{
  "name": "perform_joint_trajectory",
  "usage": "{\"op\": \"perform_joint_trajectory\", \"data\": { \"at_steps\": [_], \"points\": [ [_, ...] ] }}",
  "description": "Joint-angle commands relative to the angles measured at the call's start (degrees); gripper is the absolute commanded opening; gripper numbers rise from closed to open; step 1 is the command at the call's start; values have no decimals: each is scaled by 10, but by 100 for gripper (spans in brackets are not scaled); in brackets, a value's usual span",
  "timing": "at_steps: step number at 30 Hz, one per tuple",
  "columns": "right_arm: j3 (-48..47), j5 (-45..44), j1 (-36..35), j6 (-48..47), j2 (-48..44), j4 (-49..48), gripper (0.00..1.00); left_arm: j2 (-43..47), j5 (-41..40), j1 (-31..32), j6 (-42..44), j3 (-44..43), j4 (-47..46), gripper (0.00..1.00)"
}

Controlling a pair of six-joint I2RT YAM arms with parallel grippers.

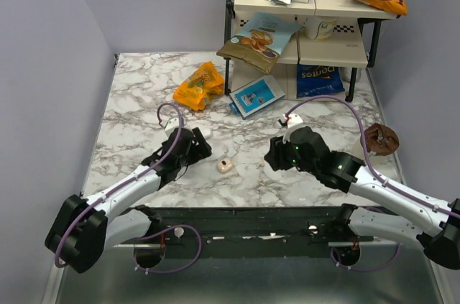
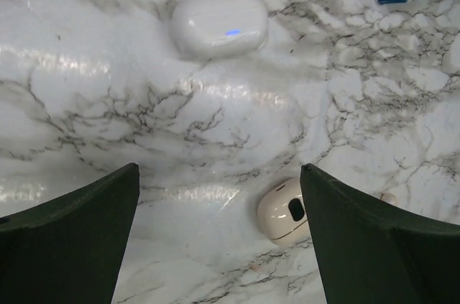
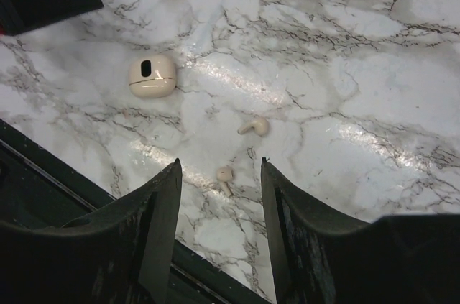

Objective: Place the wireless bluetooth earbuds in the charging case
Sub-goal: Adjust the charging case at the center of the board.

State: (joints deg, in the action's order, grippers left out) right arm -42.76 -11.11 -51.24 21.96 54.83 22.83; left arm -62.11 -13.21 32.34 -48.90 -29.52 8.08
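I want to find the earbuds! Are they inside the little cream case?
No. Both earbuds lie loose on the marble table, apart from the charging case. The case shows only a dark oval mark; its inside cannot be seen.

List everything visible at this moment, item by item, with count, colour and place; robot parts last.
charging case: one, cream-beige, table centre between the arms
earbuds: two, cream, loose on the marble near the right jaws
white oval case: one, white, blue light, ahead of the left jaws
pale round bin with brown bag: one, table's right edge
orange snack bag: one, far table
blue packet: one, by the shelf foot
shelf: one, far right, holding bags, boxes and cups
left gripper: jaws open, nothing held
right gripper: jaws apart, nothing held
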Motion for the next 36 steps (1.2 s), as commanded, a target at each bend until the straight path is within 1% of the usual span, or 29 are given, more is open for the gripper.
{"op": "perform_joint_trajectory", "data": {
  "at_steps": [1,3,4,5,7,11,15,16,19,22,23,27,31,36],
  "points": [
    [1,-16,4,9,-2,-18,56,36,68,15,-87,76,-115,99],
    [4,-18,4,12,-2,-18,56,16,64,24,-63,48,-82,99],
    [6,-18,4,16,2,-20,56,4,60,30,-47,18,-40,99],
    [8,-15,4,18,5,-23,56,-18,48,55,-31,4,-25,99],
    [9,1,4,24,24,-28,56,-38,17,74,-16,-23,-3,99],
    [9,28,3,42,59,-32,56,-82,13,84,23,-44,-7,99],
    [17,50,4,60,54,-36,56,-112,52,92,121,-94,23,99],
    [22,49,3,60,49,-36,56,-120,72,96,170,-122,58,99],
    [27,49,4,56,23,-29,56,-149,99,103,250,-159,122,99],
    [38,67,4,47,-15,-25,56,-156,132,107,303,-166,133,99],
    [41,75,3,42,-23,-24,56,-158,167,109,338,-167,132,98],
    [38,103,3,27,-48,3,56,-192,207,113,407,-179,147,95],
    [36,100,3,20,-71,24,56,-232,221,114,440,-193,150,94],
    [29,88,3,15,-90,34,56,-291,219,115,449,-224,142,88]
  ]
}}
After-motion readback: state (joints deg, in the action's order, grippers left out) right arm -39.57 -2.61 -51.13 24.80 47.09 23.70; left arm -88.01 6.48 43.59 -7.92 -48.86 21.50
